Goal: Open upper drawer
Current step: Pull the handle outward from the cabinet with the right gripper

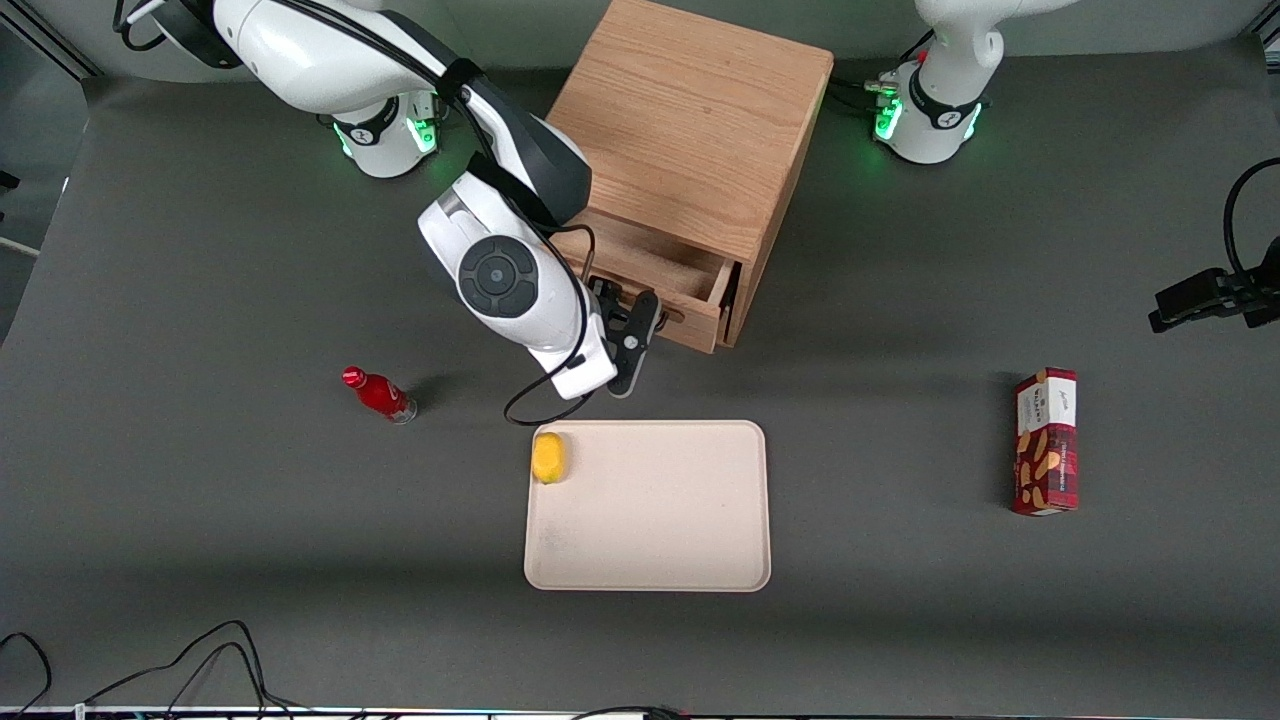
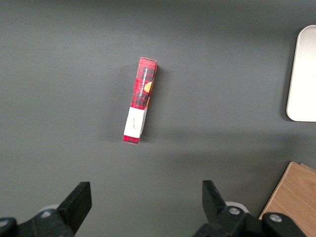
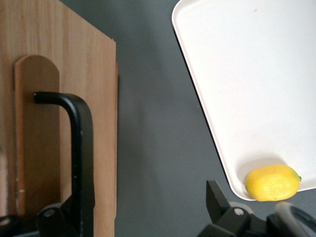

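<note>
Dark grey matting covers the work table (image 1: 200,560), and nearest the front camera a cream tray (image 1: 650,560) is seen lying flat, a yellow lemon (image 1: 548,457) resting in its corner toward the cabinet. Toward the working arm's end of the table a small red bottle (image 1: 380,394) is shown, and toward the parked arm's end a red snack box (image 1: 1046,441) is laid on its side. Farther from the camera, the oak cabinet (image 1: 690,130) is pictured with the upper drawer (image 1: 655,275) drawn partway out, its bare inside visible from above. The gripper (image 1: 640,325) is held at the drawer's front, just beyond the tray's far edge. In the right wrist view the black bar handle (image 3: 79,163) is seen running down beside one finger (image 3: 217,197) of the gripper, with no clear gap between that finger and the handle; the jaws are judged to be apart and nothing is clamped between them, though the second finger is largely hidden. The pull appears to be well under way or close to done, the drawer being plainly open. Should more travel be wanted, the handle would need to be hooked or gripped and drawn straight toward the tray; otherwise a clean retreat from the handle is called for
</note>
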Robot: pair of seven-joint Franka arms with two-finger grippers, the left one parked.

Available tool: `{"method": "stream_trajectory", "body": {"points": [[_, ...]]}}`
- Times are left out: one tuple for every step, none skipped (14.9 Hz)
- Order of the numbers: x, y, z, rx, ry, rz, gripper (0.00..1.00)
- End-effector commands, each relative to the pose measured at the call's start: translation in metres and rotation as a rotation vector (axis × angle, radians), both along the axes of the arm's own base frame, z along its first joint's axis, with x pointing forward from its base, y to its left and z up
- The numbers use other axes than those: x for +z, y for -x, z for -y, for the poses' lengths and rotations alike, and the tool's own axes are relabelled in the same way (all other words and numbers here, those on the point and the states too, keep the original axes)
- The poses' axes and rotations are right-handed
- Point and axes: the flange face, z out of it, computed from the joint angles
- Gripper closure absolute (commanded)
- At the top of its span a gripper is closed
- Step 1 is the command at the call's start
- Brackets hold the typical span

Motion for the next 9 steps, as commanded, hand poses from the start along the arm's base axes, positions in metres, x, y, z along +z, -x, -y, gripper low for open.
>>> {"method": "stream_trajectory", "body": {"points": [[0.000, -0.010, 0.003, 0.014, 0.011, 0.005, 0.00], [0.002, -0.012, 0.004, 0.013, 0.008, 0.009, 0.00], [0.004, -0.015, 0.005, 0.020, 0.003, 0.015, 0.00], [0.002, -0.018, 0.008, 0.021, 0.006, 0.015, 0.00], [0.002, -0.020, 0.012, 0.022, 0.011, 0.013, 0.00], [0.002, -0.020, 0.012, 0.035, 0.012, 0.011, 0.00], [0.002, -0.021, 0.013, 0.037, 0.013, 0.011, 0.00], [0.005, -0.022, 0.013, 0.038, 0.010, 0.014, 0.00], [0.007, -0.024, 0.015, 0.035, 0.010, 0.019, 0.00]]}}
